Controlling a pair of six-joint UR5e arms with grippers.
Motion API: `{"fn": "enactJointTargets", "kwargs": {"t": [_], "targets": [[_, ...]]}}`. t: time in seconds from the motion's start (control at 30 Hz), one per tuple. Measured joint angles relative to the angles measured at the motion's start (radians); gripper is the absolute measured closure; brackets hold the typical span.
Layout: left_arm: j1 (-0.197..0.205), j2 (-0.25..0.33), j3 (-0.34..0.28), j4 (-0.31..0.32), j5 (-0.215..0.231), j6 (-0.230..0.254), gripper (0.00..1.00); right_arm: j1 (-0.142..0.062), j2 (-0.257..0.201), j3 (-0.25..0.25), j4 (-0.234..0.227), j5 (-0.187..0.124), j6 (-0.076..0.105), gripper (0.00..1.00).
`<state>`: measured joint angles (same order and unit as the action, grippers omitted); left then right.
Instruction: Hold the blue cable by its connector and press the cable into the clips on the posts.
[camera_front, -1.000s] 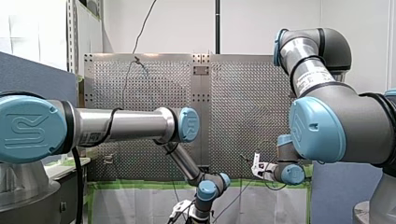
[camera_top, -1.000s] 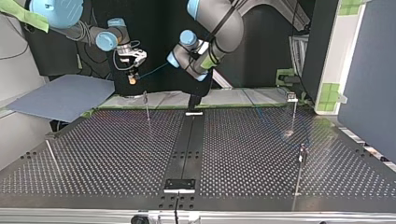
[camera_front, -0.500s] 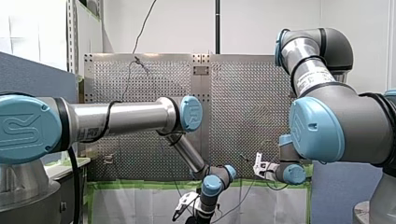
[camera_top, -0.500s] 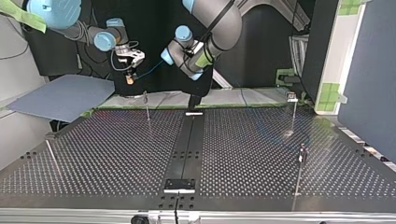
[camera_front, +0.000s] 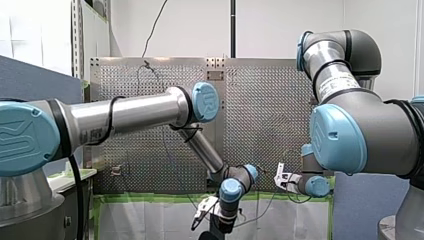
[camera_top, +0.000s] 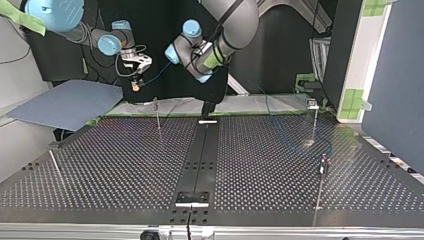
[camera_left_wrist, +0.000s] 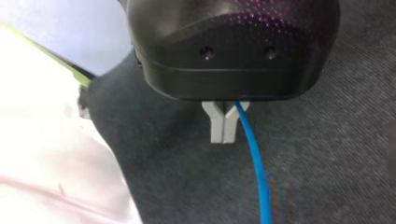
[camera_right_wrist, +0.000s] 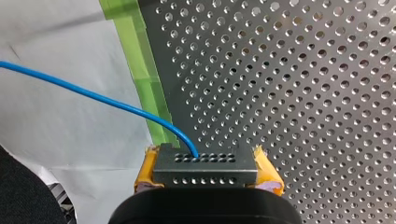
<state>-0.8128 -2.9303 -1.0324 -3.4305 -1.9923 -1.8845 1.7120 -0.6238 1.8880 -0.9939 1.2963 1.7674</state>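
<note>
My right gripper (camera_right_wrist: 206, 161) clamps the grey perforated connector (camera_right_wrist: 205, 173) of the thin blue cable (camera_right_wrist: 93, 95) up beyond the metal post (camera_top: 157, 114). My left gripper (camera_left_wrist: 224, 126), fingers together, flanks the cable. I should lower it taut.

The housing of my left pincer (camera_left_wrist: 224, 138) hides where the blue cable (camera_left_wrist: 256, 163) meets its fingers (camera_left_wrist: 217, 127); past the pincer it leaves view. On the posts (camera_top: 158, 117) the clips (camera_top: 155, 101) are too small to judge.
</note>
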Motion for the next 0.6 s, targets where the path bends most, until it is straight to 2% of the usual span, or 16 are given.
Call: {"fn": "enactJointTargets", "kwargs": {"t": [0.23,0.6], "targets": [[-0.017,0.061,-0.020,0.061,-0.007,-0.010,1.00,-0.005,0.000,-0.001,0.000,0.000,0.003,1.00],[-0.029,0.158,-0.021,0.159,-0.042,-0.046,1.00,-0.010,0.000,-0.002,0.000,0.000,0.012,1.00]]}}
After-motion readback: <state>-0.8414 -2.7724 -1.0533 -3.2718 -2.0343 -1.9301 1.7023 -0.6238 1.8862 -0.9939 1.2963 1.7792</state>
